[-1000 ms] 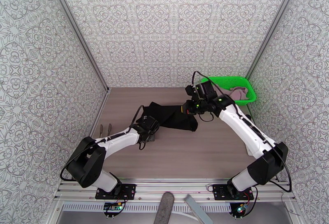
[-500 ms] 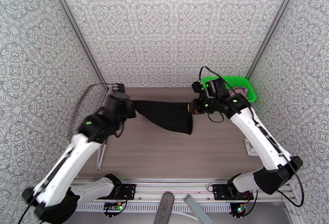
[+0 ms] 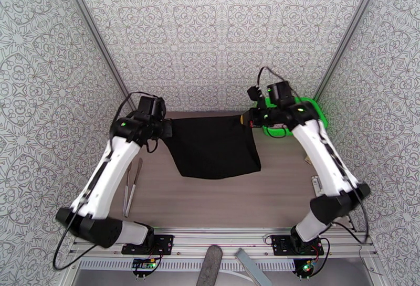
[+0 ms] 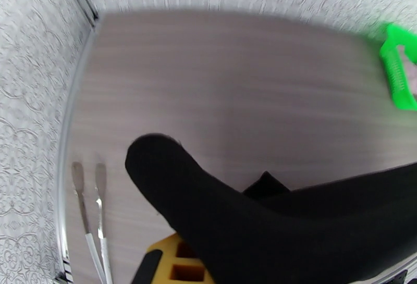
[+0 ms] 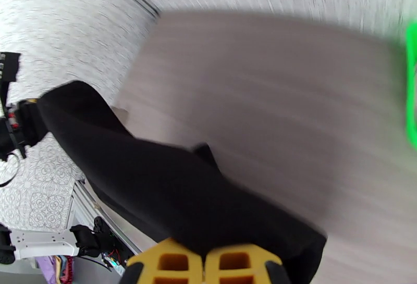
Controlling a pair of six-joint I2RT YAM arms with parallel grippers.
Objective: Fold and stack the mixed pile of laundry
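Note:
A plain black garment hangs spread like a sheet above the table, stretched between both grippers. My left gripper is shut on its upper left corner and my right gripper is shut on its upper right corner. The lower edge hangs free toward the table's middle. In the left wrist view the black cloth drapes over the yellow finger pads. In the right wrist view the black cloth runs out of the closed yellow pads toward the left arm.
A bright green mesh basket stands at the back right corner, partly behind the right arm; its green rim shows in the left wrist view. Metal tongs lie on the table's left side. A small white object sits at the right edge.
Both arms rose and moved back and apart. The black garment went from a twisted bunch held by both grippers to a flat sheet hanging between them.

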